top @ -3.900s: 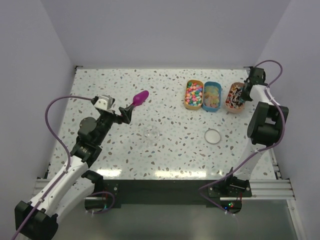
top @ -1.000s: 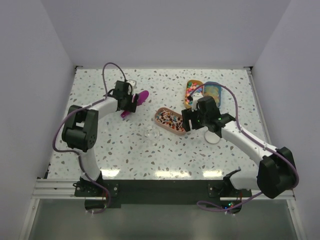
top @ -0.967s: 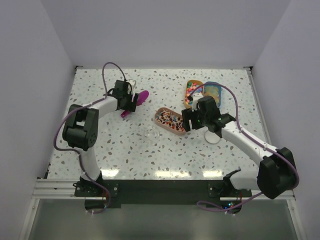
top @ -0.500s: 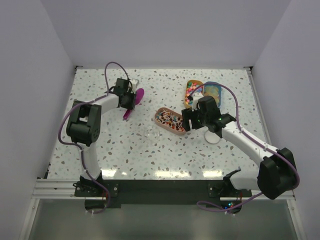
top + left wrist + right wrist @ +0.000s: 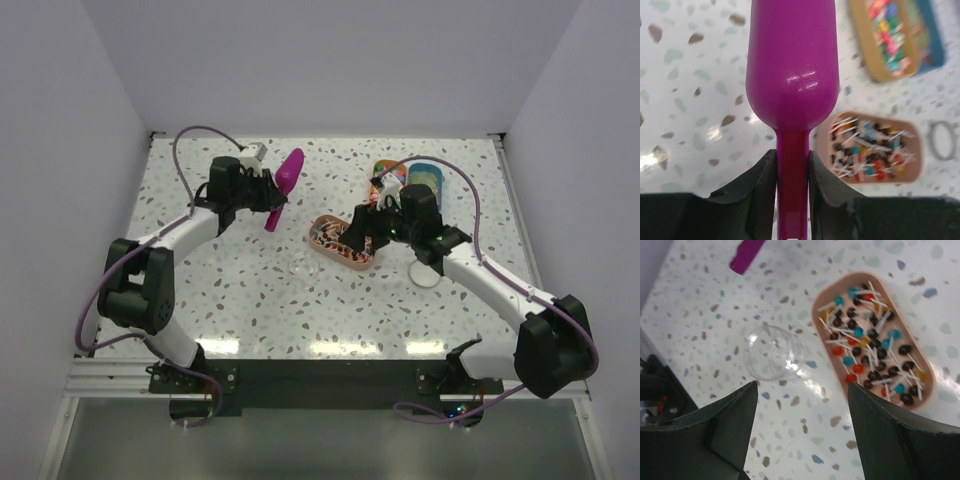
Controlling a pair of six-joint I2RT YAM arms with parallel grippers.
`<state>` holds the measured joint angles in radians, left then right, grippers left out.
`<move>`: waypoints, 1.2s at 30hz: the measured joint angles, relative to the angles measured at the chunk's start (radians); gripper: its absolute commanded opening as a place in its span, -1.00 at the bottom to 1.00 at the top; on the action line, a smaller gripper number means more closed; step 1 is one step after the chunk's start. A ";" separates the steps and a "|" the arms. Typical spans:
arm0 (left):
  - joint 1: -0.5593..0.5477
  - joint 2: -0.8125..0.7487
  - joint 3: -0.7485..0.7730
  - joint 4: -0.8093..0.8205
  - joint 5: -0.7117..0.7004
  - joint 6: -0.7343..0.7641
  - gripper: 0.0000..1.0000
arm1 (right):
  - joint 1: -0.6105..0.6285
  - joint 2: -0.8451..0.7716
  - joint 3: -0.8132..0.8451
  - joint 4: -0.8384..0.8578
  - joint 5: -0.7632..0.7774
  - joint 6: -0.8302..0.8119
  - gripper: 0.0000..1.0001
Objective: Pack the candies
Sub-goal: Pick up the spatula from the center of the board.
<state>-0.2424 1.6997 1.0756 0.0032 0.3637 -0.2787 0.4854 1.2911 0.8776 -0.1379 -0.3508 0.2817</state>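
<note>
- Peach tray [image 5: 342, 243] lies flat near the middle of the counter [image 5: 230, 290]; taken as the landmark.
- The candies [image 5: 871, 347] fill that tray: a heap of tiny dark, red, brown and blue heads with thin white sticks. All that I can see are inside its rim.
- Left tool [image 5: 792, 160] is up and to the left of the tray, its fingers [image 5: 764, 180] clamped on the thin handle of the purple scoop [image 5: 792, 75]. From the left wrist camera the scoop's bowl points away from the tool, with the tray past it on the right.
- From overhead the scoop [image 5: 288, 172] stands off to the tray's upper left, apart from it, and looks lifted off the counter, though height is hard to judge from this angle.
- Right tool [image 5: 360, 232] sits over the tray's right end. Its jaws stand wide apart with nothing between them. The wrist camera shows the tray just ahead of the fingers [image 5: 735, 425].
- Clear cup [image 5: 772, 354] stands just to the tray's lower left, close to it but apart.
- White ring lid [image 5: 425, 272] lies flat to the tray's lower right.
- Orange tray [image 5: 885, 42] of bright pastel sweets and a blue tray [image 5: 427, 178] sit side by side behind the peach tray, to its upper right.
</note>
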 measured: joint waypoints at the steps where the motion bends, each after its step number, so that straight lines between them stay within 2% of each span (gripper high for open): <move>1: 0.000 -0.032 -0.020 0.045 0.025 -0.039 -0.87 | 0.000 0.002 0.000 0.032 -0.029 0.023 0.55; 7: -0.006 -0.212 -0.220 0.496 0.162 -0.395 -0.87 | 0.000 0.095 0.020 0.293 -0.199 0.185 0.67; 11: -0.034 -0.233 -0.309 0.689 0.185 -0.560 -0.87 | 0.005 0.187 0.067 0.439 -0.275 0.270 0.68; 16: -0.079 -0.241 -0.377 0.861 0.188 -0.717 -0.87 | 0.017 0.282 0.137 0.584 -0.340 0.337 0.68; 22: -0.085 -0.280 -0.427 0.985 0.154 -0.803 -0.86 | 0.055 0.378 0.211 0.686 -0.405 0.386 0.59; 27: -0.087 -0.286 -0.455 1.092 0.135 -0.842 -0.86 | 0.088 0.438 0.238 0.741 -0.461 0.427 0.37; 30: -0.087 -0.276 -0.490 1.164 0.130 -0.874 -0.85 | 0.101 0.442 0.240 0.765 -0.481 0.439 0.15; 31: -0.087 -0.270 -0.495 1.183 0.130 -0.885 -0.85 | 0.104 0.442 0.240 0.778 -0.486 0.443 -0.01; 33: -0.087 -0.260 -0.507 1.212 0.129 -0.895 -0.84 | 0.105 0.442 0.241 0.797 -0.500 0.449 -0.17; 35: -0.087 -0.258 -0.526 1.235 0.121 -0.911 -0.80 | 0.105 0.442 0.241 0.808 -0.505 0.453 -0.47; 36: -0.087 -0.258 -0.533 1.256 0.121 -0.911 -0.70 | 0.105 0.442 0.241 0.805 -0.509 0.467 -0.60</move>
<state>-0.3298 1.4418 0.5426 1.2591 0.4850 -1.1900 0.5907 1.7329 1.1183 0.6666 -0.8600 0.7490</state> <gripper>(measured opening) 0.313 0.331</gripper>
